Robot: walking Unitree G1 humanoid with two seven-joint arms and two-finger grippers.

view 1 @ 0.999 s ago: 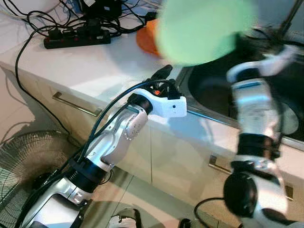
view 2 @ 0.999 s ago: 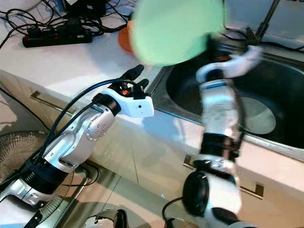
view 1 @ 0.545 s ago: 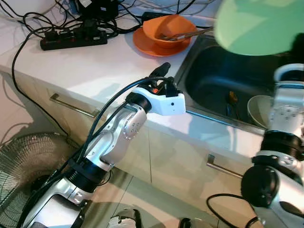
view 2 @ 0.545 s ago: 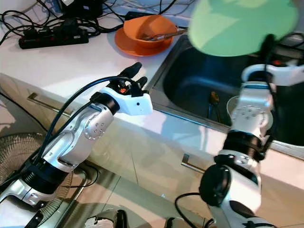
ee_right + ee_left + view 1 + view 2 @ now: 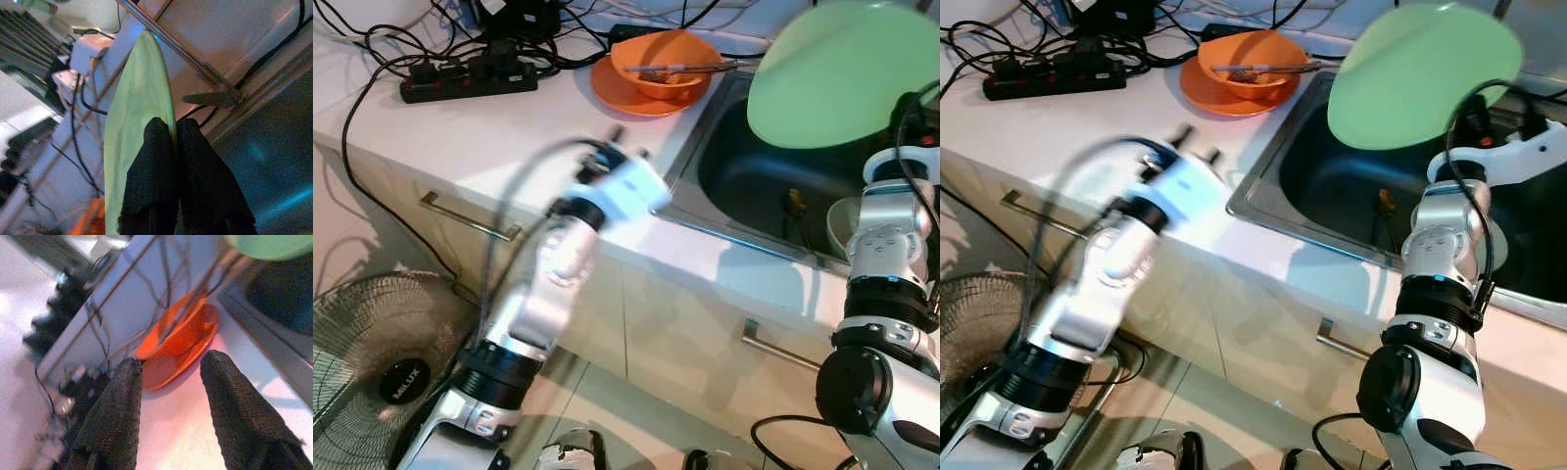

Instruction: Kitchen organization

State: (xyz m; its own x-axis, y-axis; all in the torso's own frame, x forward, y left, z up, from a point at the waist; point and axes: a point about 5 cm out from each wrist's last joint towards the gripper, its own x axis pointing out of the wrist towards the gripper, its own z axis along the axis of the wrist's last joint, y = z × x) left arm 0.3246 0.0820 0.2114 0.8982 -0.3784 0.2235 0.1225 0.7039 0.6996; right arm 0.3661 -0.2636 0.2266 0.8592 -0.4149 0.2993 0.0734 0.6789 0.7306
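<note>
The right gripper [image 5: 168,147] clamps the green plate [image 5: 1420,73] edge-on above the sink [image 5: 1332,186]; the left gripper [image 5: 168,377], jaws wide, faces the orange bowl [image 5: 176,335].

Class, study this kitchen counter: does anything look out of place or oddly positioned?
A black power strip with tangled cables lies on the counter, near the sink and an orange bowl holding utensils. The right tool holds a green plate above the sink.

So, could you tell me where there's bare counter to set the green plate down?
The white counter is bare between the power strip, the orange saucer and the sink. Further back it is crowded with cables. The sink holds a bowl and a utensil.
</note>
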